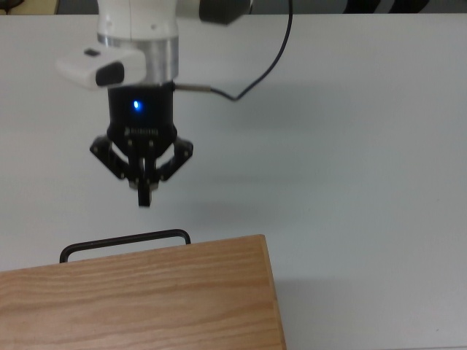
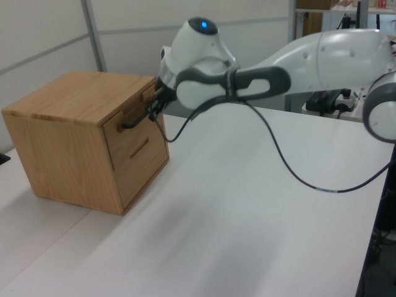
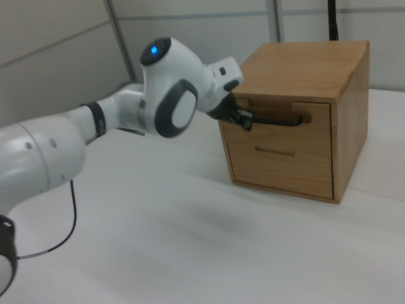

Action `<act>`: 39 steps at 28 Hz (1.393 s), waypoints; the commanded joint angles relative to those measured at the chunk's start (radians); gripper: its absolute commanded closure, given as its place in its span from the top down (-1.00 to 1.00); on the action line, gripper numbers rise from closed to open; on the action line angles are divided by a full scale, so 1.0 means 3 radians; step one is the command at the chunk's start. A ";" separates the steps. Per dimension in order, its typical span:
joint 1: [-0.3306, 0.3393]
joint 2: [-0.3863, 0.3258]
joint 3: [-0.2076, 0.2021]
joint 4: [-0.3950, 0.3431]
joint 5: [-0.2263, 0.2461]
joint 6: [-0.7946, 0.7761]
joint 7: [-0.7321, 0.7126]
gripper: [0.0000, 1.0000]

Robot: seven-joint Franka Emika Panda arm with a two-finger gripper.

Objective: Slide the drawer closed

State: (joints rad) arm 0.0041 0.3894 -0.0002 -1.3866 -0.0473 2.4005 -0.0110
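Drawer [image 3: 281, 126] sits flush in the cabinet [image 2: 74, 133], upper slot, right of centre in the right view; in the top view only its black handle [image 1: 124, 243] juts past the cabinet top at lower left. Gripper [image 1: 144, 198] hangs just above the handle in the top view, apart from it, jaws pinched together on nothing. We judge the closing push done. Next move calls only for lifting clear of the white tabletop [image 1: 350, 146] area without snagging the handle.

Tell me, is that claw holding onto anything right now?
No. The gripper holds nothing; its fingers are shut together, clear of the drawer's black handle.
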 commanded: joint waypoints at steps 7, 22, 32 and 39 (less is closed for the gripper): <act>0.0012 -0.0572 -0.0004 -0.0031 0.0061 -0.1552 0.0026 -1.00; 0.0012 -0.0930 -0.0010 0.0087 0.0071 -0.3011 0.0052 -0.81; 0.0007 -0.0930 -0.0040 0.0087 0.0056 -0.3011 -0.0040 1.00; 0.0002 -0.0930 -0.0040 0.0087 0.0061 -0.3011 -0.0076 1.00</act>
State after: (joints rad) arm 0.0019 0.1199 -0.0043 -1.3515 -0.0290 1.5124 -0.0138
